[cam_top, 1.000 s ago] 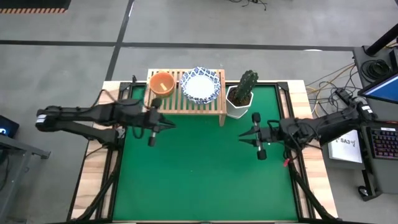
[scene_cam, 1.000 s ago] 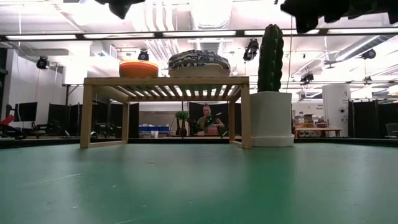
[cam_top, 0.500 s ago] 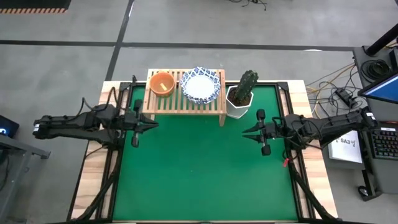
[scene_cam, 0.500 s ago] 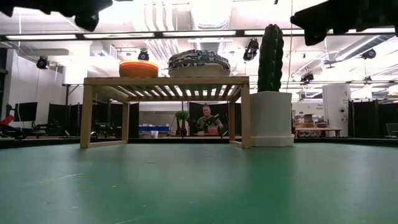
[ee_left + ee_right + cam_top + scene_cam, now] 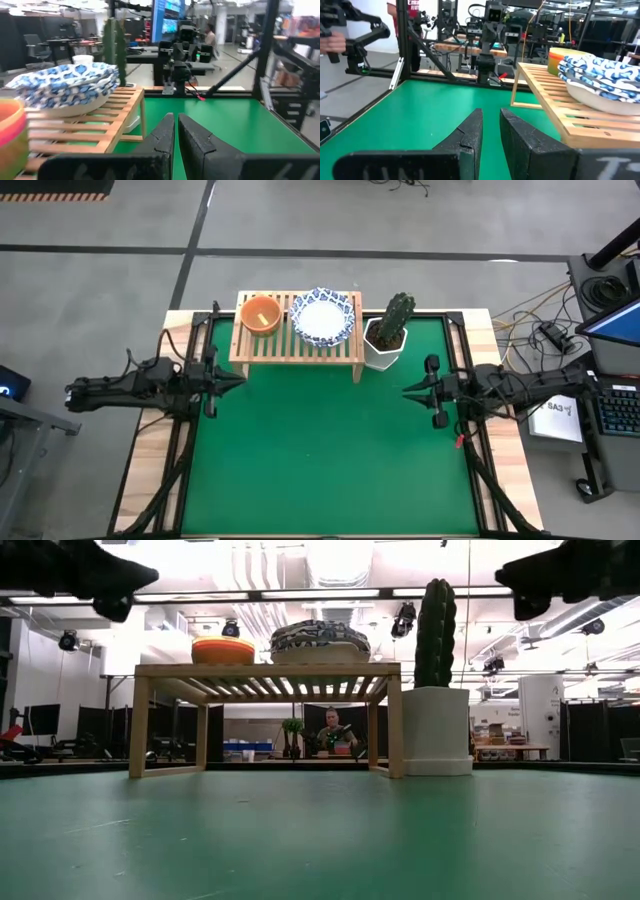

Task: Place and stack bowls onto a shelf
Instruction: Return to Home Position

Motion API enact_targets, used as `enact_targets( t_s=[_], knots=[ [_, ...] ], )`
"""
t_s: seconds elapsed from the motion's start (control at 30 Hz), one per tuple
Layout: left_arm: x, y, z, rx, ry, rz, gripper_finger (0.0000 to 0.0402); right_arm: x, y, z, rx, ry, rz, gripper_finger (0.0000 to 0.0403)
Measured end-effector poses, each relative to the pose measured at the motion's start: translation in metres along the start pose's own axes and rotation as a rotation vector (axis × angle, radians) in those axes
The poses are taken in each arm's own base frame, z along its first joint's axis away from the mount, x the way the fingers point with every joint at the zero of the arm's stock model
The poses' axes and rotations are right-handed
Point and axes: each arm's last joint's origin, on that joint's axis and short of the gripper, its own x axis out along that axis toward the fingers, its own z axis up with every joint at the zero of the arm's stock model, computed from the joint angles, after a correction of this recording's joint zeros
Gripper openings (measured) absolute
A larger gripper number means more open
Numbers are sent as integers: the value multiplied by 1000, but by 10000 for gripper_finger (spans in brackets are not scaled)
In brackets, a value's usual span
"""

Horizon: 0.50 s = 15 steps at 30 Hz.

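Green table [image 5: 320, 470] bare in lower frame. Mid-frame: left gripper [image 5: 243, 379] at left edge, fingers closed, holding nothing; right gripper [image 5: 403, 390] at right edge, fingers slightly parted, holding nothing. Upper centre: shelf [image 5: 300, 350] bearing stacked blue-rimmed bowls [image 5: 323, 315] and nested orange bowls [image 5: 260, 314], cactus pot [image 5: 390, 335] just right.

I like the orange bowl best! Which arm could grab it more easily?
Left. The left fingers sit just beside the shelf end where the orange bowl rests. The right fingers are across the table, past the cactus pot.
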Motion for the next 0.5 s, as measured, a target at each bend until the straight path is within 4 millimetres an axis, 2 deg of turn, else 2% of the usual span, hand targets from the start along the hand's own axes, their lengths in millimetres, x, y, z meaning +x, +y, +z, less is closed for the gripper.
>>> enact_targets(
  t_s=[0.3, 0.5],
  knots=[
    [-10, 1, -26, -65, -73, 20, 4, -18, -1, -1, -9, -5, -10, 39],
    [-4, 0, -41, -63, -30, 18, 4, -30, -1, -3, -25, -16, -7, 30]
  ],
)
